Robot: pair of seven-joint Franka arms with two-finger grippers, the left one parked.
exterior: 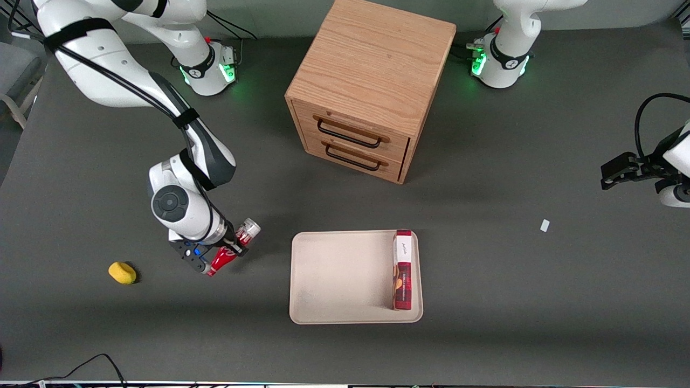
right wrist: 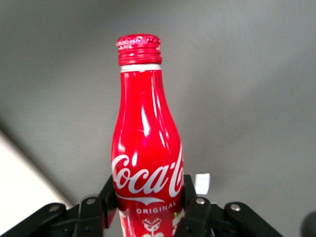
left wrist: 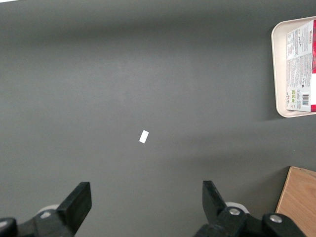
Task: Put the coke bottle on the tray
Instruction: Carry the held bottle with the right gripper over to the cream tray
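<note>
A glossy red coke bottle (right wrist: 147,148), contour-shaped with white script lettering and a ribbed red cap, is clamped low on its body between the black fingers of the gripper (exterior: 229,253), whose jaws are closed to the bottle's width. In the front view the bottle (exterior: 230,250) is seen held tilted above the matte grey table (exterior: 512,302), silvery base end uppermost, beside the tray and toward the working arm's end. The cream-beige tray (exterior: 334,280), rectangular with rounded corners and a low rim, carries a flat red-and-white box (exterior: 403,269) standing on edge along one short side. A small yellow rounded object (exterior: 122,272) lies near the gripper. A two-drawer wooden cabinet (exterior: 372,81) stands farther from the camera, and a small white scrap (exterior: 545,225) lies toward the parked arm's end.
</note>
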